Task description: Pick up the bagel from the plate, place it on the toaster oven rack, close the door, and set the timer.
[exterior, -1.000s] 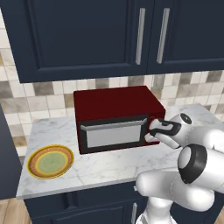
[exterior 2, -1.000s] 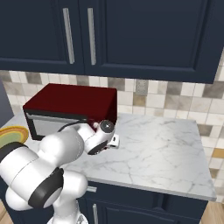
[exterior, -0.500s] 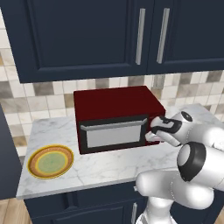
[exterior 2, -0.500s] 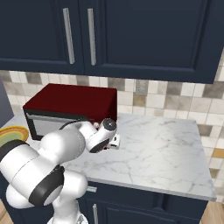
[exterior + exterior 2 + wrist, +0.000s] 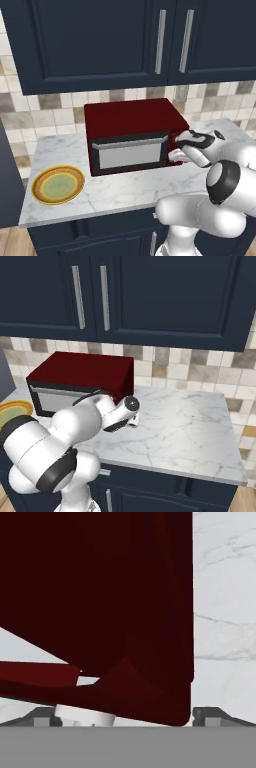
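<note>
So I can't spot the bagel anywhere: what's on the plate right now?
Nothing lies on the plate: its pale green centre is bare. The toaster oven door is shut, and its glass shows only grey, so what is inside cannot be seen.

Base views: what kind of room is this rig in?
A home-style kitchen, rendered. Dark navy wall cabinets with bar handles hang over a tiled backsplash, and a marble counter carries a red toaster oven and a plate.
</note>
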